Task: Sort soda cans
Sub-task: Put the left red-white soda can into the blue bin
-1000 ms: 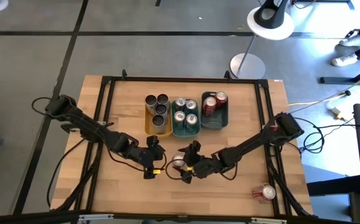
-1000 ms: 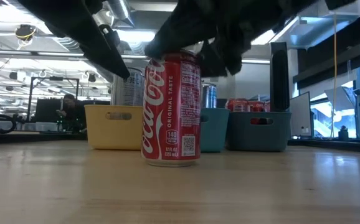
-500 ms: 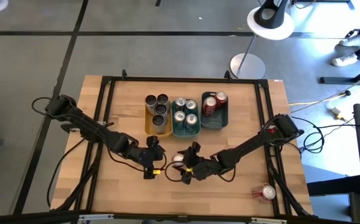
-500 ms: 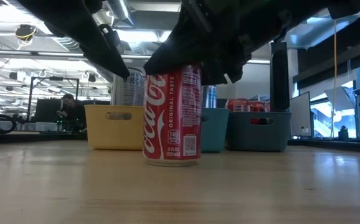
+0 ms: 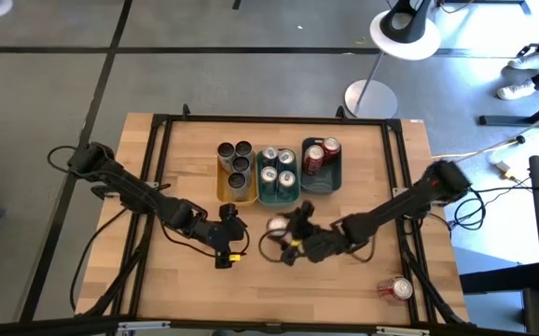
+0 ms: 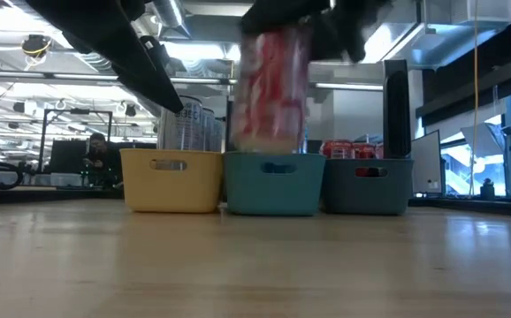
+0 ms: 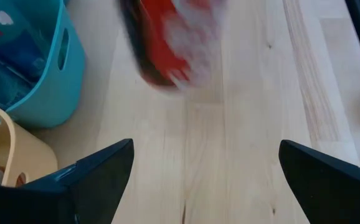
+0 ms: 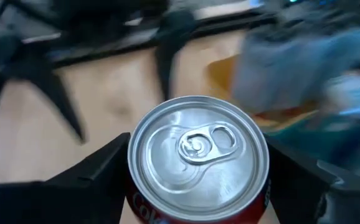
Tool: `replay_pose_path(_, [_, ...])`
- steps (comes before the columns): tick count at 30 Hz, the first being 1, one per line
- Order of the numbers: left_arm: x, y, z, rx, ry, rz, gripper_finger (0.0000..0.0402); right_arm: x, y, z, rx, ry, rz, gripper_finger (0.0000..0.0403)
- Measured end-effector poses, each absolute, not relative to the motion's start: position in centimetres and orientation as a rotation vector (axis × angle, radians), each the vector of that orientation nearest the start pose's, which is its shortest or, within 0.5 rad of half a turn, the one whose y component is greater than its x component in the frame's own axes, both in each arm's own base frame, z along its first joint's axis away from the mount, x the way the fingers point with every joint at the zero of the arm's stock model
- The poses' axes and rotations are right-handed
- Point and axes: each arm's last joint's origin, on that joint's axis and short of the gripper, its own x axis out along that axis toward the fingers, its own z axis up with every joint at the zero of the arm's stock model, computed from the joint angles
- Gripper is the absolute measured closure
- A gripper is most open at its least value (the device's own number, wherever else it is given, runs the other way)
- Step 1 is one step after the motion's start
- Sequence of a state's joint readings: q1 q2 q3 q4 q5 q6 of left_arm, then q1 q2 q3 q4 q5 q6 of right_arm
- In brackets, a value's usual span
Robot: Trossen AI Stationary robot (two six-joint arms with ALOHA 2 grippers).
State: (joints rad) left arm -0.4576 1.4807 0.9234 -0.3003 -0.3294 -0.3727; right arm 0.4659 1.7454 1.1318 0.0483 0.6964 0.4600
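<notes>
In the right wrist view a red soda can (image 8: 198, 155) with a silver top sits upright between the fingers of my right gripper (image 8: 198, 186), which is shut on it. From above, the can (image 5: 277, 225) hangs just in front of the teal tray (image 5: 279, 194). In the low view it (image 6: 273, 88) is blurred and well above the wood. My left gripper (image 5: 228, 239) waits open to the can's left, nothing between its fingers (image 7: 93, 180). A second red can (image 5: 396, 289) stands upright at the near right. My right gripper pinches the red can's side wall just under the rim (image 8: 136, 193) between its two fingers (image 8: 96, 177), one on each side. The fingers come slanting down from the table's right. The can is upright and lifted clear of the table.
Three trays stand in a row at the far middle: yellow (image 5: 223, 191) with dark cans, teal with silver-teal cans, dark (image 5: 333, 177) with red cans. Black frame rails (image 5: 158, 168) run along the table's sides. Bare wood lies in front of the trays.
My right gripper has taken hold of the red can that stood on the table and lifted it clear. It has carried it up and toward the far edge, nearer the trays. The can has stayed upright.
</notes>
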Motion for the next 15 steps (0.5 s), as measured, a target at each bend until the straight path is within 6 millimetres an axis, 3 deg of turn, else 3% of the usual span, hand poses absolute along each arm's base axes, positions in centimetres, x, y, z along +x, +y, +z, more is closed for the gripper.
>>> replay_pose_path(7, [27.1,-12.3,21.6,-0.023,0.801,0.030,0.0013,29.7,12.3,27.9,0.083,0.412,-0.526,0.0111])
replay_pose_path(15, [27.1,-12.3,21.6,-0.016,0.800,0.027,0.0013,24.5,8.9,28.5,0.076,0.455,-0.864,0.0110])
